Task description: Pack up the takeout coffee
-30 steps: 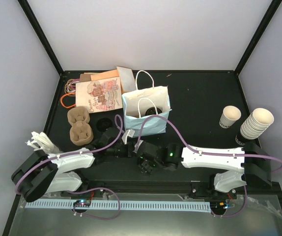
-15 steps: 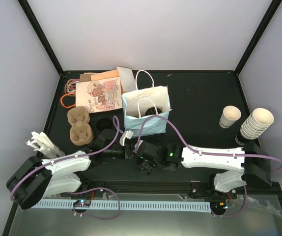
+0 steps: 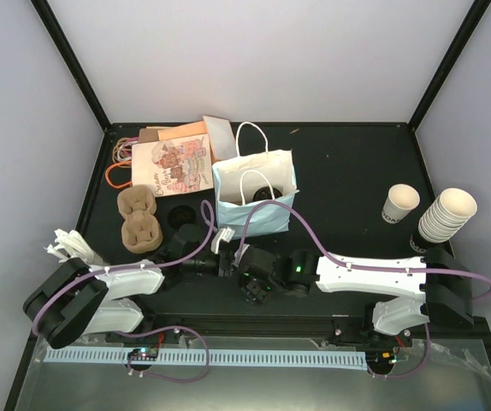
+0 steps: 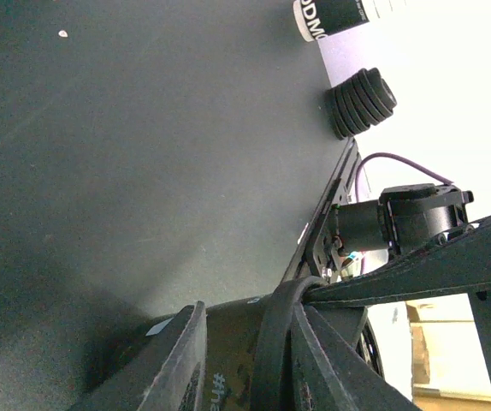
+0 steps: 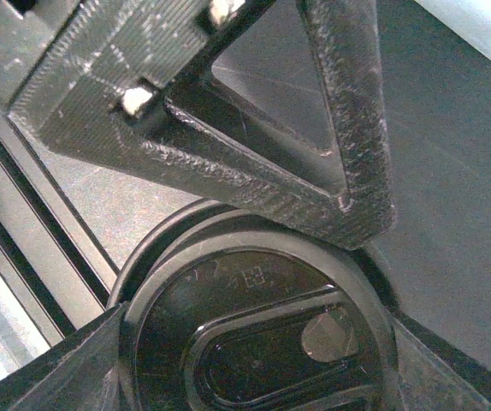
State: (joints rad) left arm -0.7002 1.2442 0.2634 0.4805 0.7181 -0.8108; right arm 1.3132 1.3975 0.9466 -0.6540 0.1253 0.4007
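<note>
Desk (image 3: 348,171) middle, near edge, short of the paper bag (image 3: 267,214): we are clasping the takeout coffee (image 5: 254,282) around its body in the wide-spread right claw (image 3: 254,289). We cannot tell the left claw's (image 3: 227,264) opening; sitting so close, it is risking a knock and a spill.

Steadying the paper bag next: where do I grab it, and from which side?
Probably pinch the paper bag's near wall at its top rim, coming down from above: it stands upright, mouth open, with a thin free edge there.

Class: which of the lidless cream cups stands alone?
The single cup, just left of the stack of cups at far right; the others are nested together.
</note>
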